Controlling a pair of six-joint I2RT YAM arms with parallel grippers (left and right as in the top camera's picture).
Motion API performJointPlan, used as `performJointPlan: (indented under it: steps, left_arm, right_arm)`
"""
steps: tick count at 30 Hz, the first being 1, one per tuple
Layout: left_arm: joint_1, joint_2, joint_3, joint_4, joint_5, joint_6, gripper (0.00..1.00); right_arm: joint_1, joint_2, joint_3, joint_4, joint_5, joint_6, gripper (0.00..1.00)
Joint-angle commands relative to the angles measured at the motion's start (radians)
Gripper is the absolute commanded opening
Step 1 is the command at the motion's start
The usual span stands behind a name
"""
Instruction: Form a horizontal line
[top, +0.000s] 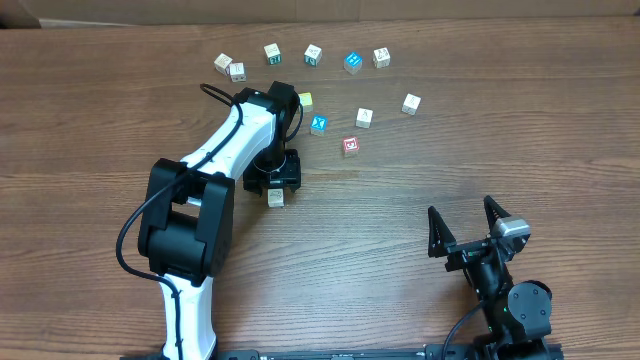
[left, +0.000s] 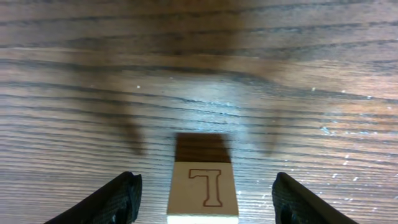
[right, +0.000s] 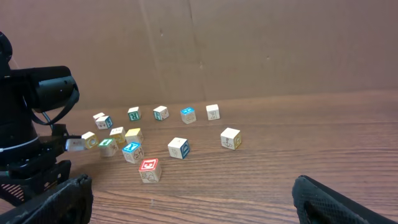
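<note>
My left fingers (left: 121, 199) open, straddling cream letter cube (left: 204, 190), down-left of red-faced cube (top: 350, 146), no contact. Light, rigid, smooth wood: pinch flat opposite sides. My right fingers (top: 436, 235) open, empty, down-right of red-faced cube.

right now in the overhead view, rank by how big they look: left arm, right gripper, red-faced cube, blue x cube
1. left arm, by far the largest
2. right gripper
3. red-faced cube and blue X cube: they look the same size, so no ranking between them
</note>
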Motion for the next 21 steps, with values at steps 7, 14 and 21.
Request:
performJointPlan:
  steps: [7,14,21]
  left_arm:
    - [0.054,0.012,0.259,-0.084,-0.079,0.012,0.67]
    - [0.063,0.012,0.542,-0.009,-0.078,0.011,0.65]
    - [0.024,0.013,0.528,0.165,-0.057,0.011,0.62]
  right_arm:
    - [-0.002,-0.008,-0.01,0.006,0.0,-0.001,1.0]
    - [-0.002,-0.008,-0.01,0.006,0.0,-0.001,1.0]
    - [-0.002,-0.008,-0.01,0.006,-0.001,-0.001,1.0]
